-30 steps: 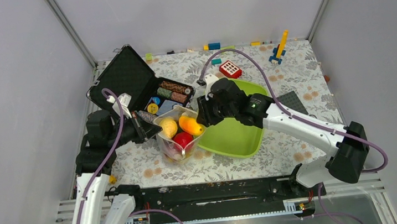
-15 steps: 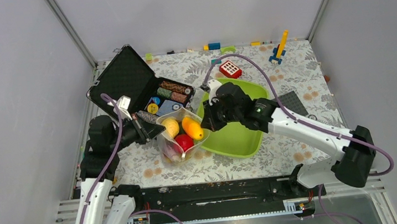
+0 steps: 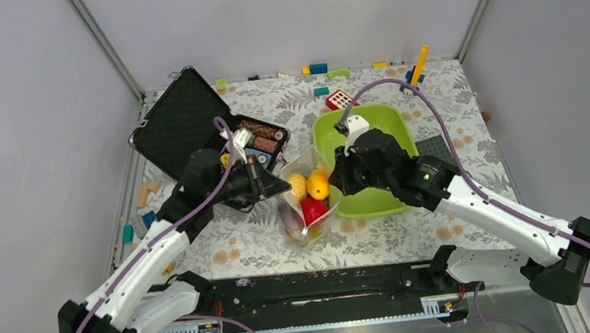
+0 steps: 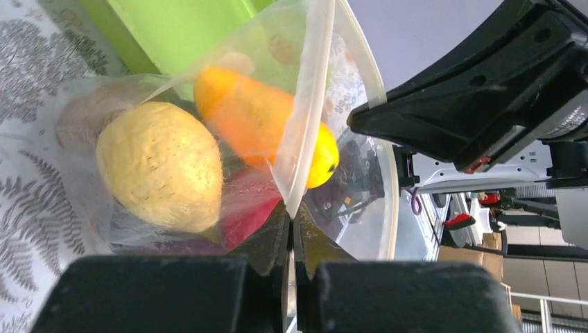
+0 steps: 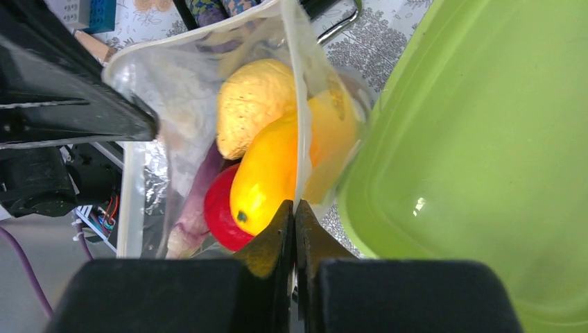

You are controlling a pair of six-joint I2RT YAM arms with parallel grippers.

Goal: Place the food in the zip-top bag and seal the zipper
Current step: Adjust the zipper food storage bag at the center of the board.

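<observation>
The clear zip-top bag (image 3: 305, 202) hangs open-mouthed between my two grippers, just left of the lime-green tray. Inside it lies food: a yellowish ball (image 4: 159, 166), an orange mango (image 5: 267, 177), a red apple (image 5: 222, 211) and a purple eggplant (image 5: 191, 208). My left gripper (image 4: 291, 211) is shut on the bag's left mouth edge, pinching the whitish zipper strip (image 4: 308, 104). From the tray side, my right gripper (image 5: 294, 208) is shut on the opposite mouth edge. In the top view the left gripper (image 3: 285, 186) and right gripper (image 3: 335, 183) face each other across the mouth.
The lime-green tray (image 3: 364, 130) sits right behind the right gripper. An open black case (image 3: 180, 125) with poker chips (image 3: 259, 133) lies behind the left arm. A red block (image 3: 340, 100), small bricks along the back edge and a dark mat (image 3: 437, 147) are around.
The right gripper has shut on the bag's mouth edge. Both arms have carried the bag to the right and nearer, the left arm stretching out. The tray has shifted right and back.
</observation>
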